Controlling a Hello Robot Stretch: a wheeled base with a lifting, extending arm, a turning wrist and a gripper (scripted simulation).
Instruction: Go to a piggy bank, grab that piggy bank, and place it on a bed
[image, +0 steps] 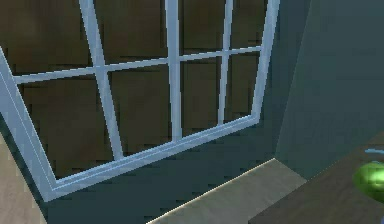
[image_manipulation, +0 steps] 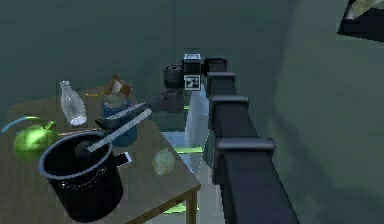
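Item: my end effector (image_manipulation: 165, 92), at the far corner of the bench (image_manipulation: 30, 190); I cannot tell whether it grasps anything. On the bench: black pot (image_manipulation: 85, 180), clear bottle (image_manipulation: 70, 102), green round thing (image_manipulation: 33, 138), pale lump (image_manipulation: 162, 161), and near the end effector a blue-and-brown blob (image_manipulation: 118, 100), which I cannot confirm as the piggy bank. Ahead: a pale-framed window (image: 172, 70) in a teal wall.

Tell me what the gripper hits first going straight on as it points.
Likely the black pot on the table, left of the gripper in the arm side view; depth is unclear.
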